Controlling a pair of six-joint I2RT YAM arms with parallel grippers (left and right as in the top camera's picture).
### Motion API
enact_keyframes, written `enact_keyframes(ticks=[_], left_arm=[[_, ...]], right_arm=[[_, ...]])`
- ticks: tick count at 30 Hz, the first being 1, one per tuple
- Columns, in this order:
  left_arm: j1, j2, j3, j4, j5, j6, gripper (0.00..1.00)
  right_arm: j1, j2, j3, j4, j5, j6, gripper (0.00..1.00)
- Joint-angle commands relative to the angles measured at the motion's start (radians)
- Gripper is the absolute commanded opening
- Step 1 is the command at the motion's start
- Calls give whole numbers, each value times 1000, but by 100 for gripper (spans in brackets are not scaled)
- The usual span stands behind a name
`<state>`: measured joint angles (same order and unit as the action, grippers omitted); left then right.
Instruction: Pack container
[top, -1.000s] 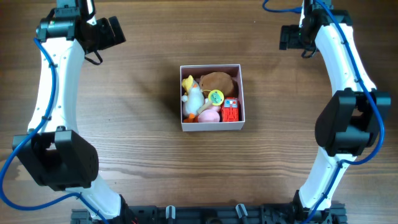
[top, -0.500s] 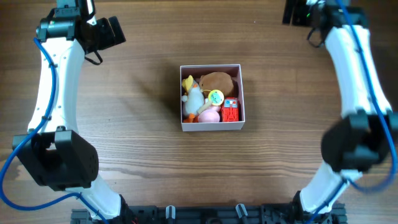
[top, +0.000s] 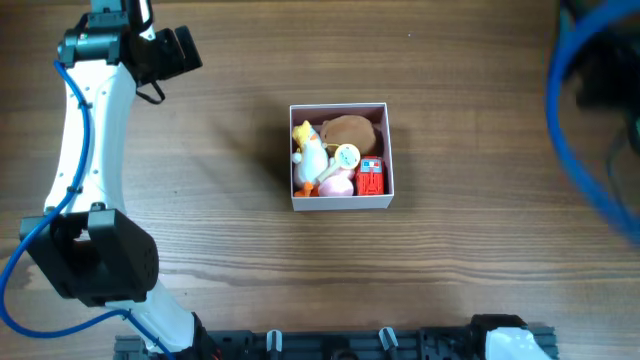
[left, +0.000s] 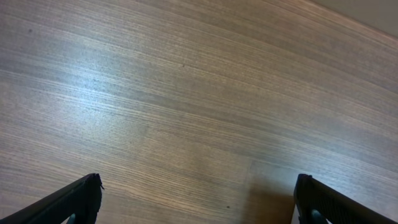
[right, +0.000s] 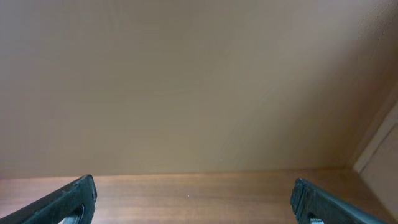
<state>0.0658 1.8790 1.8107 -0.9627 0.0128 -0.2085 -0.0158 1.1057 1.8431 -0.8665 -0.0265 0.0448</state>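
The container (top: 340, 204), a square white-walled box, sits in the middle of the table. It holds a white and yellow duck (top: 310, 152), a brown plush (top: 352, 130), a round yellow-green piece (top: 346, 156), a pink toy (top: 338, 185) and a red block (top: 370, 180). My left gripper (top: 172, 52) is far back left of the box; in the left wrist view it (left: 198, 186) is open and empty over bare wood. My right gripper (right: 193, 186) is open and empty, facing a beige wall beyond the table's edge. In the overhead view the right arm (top: 600, 90) is only a blur at the right.
The table is brown wood (top: 220, 230). The left arm's white links (top: 85, 140) run down the left side. A blue cable (top: 565, 120) of the right arm hangs blurred close to the overhead camera. A black rail (top: 330, 345) lines the front edge.
The right arm has swung up and to the right, from the back right of the table to a blur near the camera. The left arm and the container have not moved.
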Motion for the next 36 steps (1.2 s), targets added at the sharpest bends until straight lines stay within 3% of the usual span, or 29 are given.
enact_keyframes(ticks=[1,10,21,26,36], left_arm=[[0,-11,5,0,12,-13,100],[0,-11,5,0,12,-13,100],[0,-11,5,0,12,-13,100],[0,-11,5,0,12,-13,100],[0,-11,5,0,12,-13,100]], right_arm=[[6,-188,-190,15,-19,8,99],[6,-606,-802,322,-9,74,100],[6,-760,-1373,693,-29,122,99],[6,-856,-1472,716,-34,110,99],[6,-1010,-1516,597,-8,103,99]])
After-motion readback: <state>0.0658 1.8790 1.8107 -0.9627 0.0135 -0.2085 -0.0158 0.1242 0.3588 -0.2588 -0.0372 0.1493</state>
